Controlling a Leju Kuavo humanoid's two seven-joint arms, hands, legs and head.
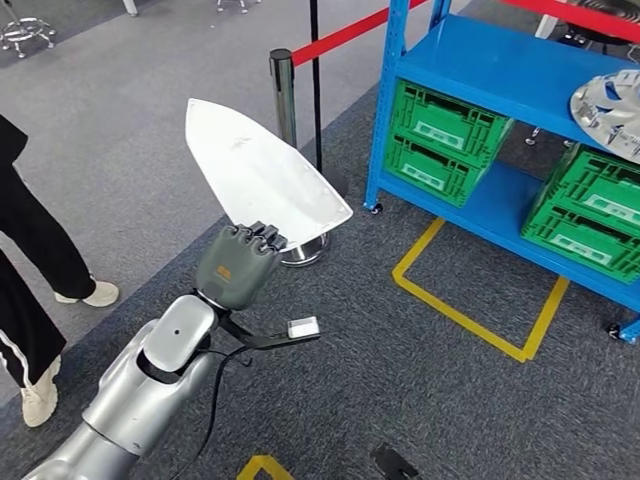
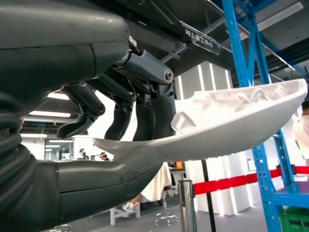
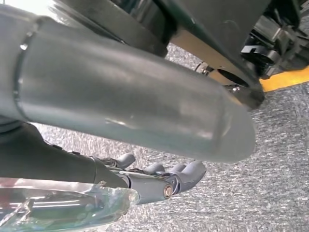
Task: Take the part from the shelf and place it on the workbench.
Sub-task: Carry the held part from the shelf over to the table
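1. Grey carpet covers the floor in the head view, and you can see yellow tape lines on it at the right middle of the frame.
2. The blue shelf stands in the upper right of the frame. Green crates sit on its lower level, and a shiny silver part lies on the level above, at the right edge.
3. The silver left arm comes up from the lower left corner.
4. The white part is the thing you want. It is flat and pointed like a leaf. It is up in the air in the middle of the frame, away from the shelf, tilted with its tip toward the upper left.
5. The left hand is grasping the white part at its lower edge. In the left wrist view, the dark fingers press on one face of the part and the thick thumb sits against the other.
6. A person's legs in black trousers and pale shoes stand at the left edge.
7. A metal post with a red belt stands behind the part, at the top middle.
8. In the right wrist view, the right hand hangs over the carpet. You can see its fingers nearly straight, with the hand open.
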